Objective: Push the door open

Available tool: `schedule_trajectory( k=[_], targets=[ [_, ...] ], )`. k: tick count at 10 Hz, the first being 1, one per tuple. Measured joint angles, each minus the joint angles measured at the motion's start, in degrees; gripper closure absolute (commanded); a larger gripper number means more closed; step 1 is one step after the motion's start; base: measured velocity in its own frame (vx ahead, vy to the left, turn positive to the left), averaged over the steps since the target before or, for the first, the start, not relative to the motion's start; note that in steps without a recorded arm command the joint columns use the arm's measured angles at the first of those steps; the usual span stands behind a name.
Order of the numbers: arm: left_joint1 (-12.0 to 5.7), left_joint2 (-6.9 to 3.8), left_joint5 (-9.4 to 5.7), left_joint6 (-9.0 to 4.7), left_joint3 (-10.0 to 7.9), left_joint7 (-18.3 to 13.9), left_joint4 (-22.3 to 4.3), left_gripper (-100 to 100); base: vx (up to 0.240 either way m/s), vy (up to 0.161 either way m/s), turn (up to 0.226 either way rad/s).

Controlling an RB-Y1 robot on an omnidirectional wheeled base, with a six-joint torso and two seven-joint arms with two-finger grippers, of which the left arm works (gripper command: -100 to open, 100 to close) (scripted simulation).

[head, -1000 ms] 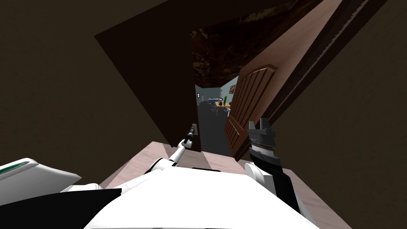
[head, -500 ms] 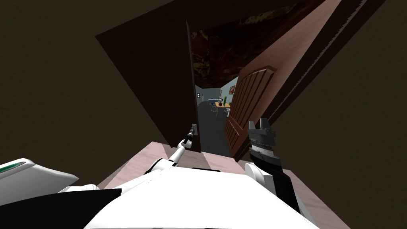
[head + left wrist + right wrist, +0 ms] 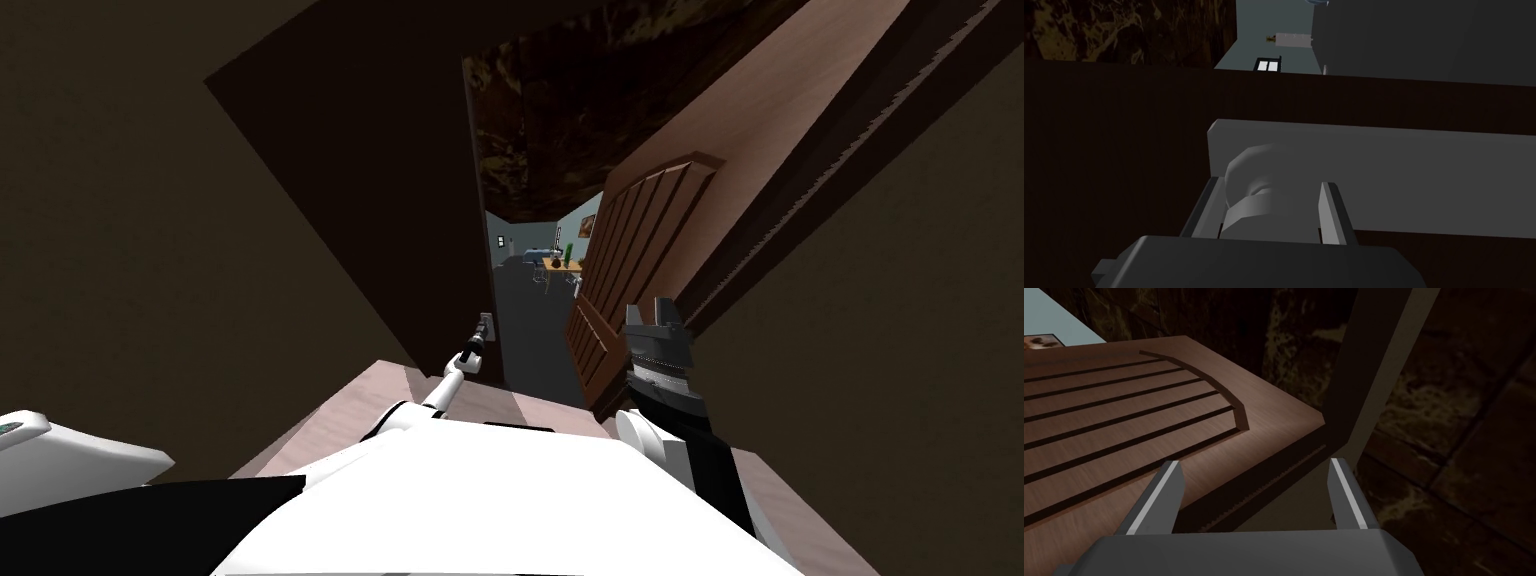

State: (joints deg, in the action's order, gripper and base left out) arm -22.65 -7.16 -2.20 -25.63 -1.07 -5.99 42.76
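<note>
A dark door leaf [image 3: 380, 200] stands ajar on my left, with its free edge toward the gap. My left gripper [image 3: 483, 330] reaches its grey handle at that edge. In the left wrist view the left gripper [image 3: 1271, 185] is shut on the rounded grey door handle [image 3: 1259, 200], which sits on a grey plate [image 3: 1404, 175]. A brown grooved door leaf [image 3: 630, 260] stands swung open on the right. My right gripper [image 3: 655, 310] hovers open just before it. In the right wrist view the right gripper [image 3: 1256, 463] is open over the brown leaf [image 3: 1124, 413], beside the door frame [image 3: 1374, 363].
Between the two leaves a narrow gap shows a dark grey floor [image 3: 535, 340] and a far room with a yellow table [image 3: 562, 264]. Dark walls flank the doorway on both sides. Pale wooden flooring [image 3: 340, 410] lies under me at the threshold.
The dark left leaf has swung a little further away with my left gripper on its handle, widening the gap. The whole view has shifted slightly, so I have moved a little too.
</note>
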Motion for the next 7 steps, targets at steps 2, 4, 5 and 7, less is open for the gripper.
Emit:
schedule_trajectory(
  k=[2,4,5,7],
  targets=[
    [-0.91,-0.62,-0.34,-0.68,-0.88,0.03,-1.64,100,0.192,-0.096,0.043],
    [-0.16,-0.88,-0.62,0.55,-1.92,0.41,0.07,100,0.202,-0.111,0.074],
    [-0.94,-0.85,-0.81,-0.10,-2.77,0.89,-1.57,100,0.195,-0.117,0.063],
    [-0.20,-1.37,-1.15,0.36,-3.81,1.15,-0.56,100,0.188,-0.090,0.070]
  ],
)
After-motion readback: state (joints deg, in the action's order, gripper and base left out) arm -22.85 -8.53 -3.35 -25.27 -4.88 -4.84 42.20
